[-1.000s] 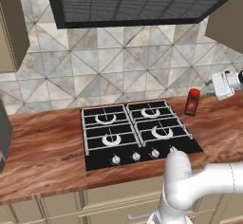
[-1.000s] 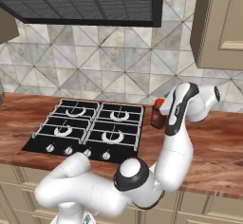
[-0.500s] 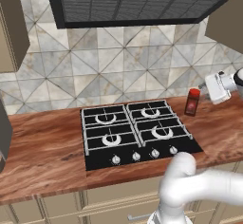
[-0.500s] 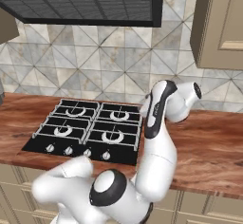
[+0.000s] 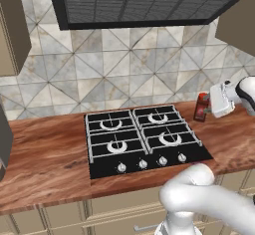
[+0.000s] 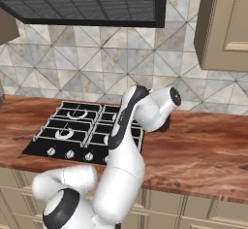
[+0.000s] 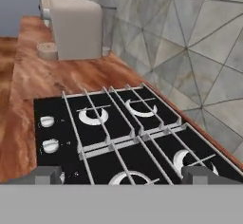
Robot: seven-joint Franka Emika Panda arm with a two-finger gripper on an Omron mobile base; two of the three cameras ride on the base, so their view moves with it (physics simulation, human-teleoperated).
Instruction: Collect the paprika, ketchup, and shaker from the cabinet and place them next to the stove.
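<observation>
Paprika (image 5: 201, 107) standing upright on the desk (image 5: 45, 154), just right of the stove (image 5: 144, 139), near the tiled wall. Hand (image 7: 122, 174) spread wide, holding nothing, raised over the right side of the stove and looking across the burners toward a beige box-like appliance (image 7: 76, 26) at the far end of the desk. In the left base view, wrist close beside the jar but apart from it.

Judging from this: first of three things already placed; ketchup and shaker probably waiting in the cabinet, nowhere on this desk. Step in hand seems the approach to the jar.

Next move calls for bringing the open hand closer to the jar without knocking it. Risk: bumping the jar with the wrist while moving in.
</observation>
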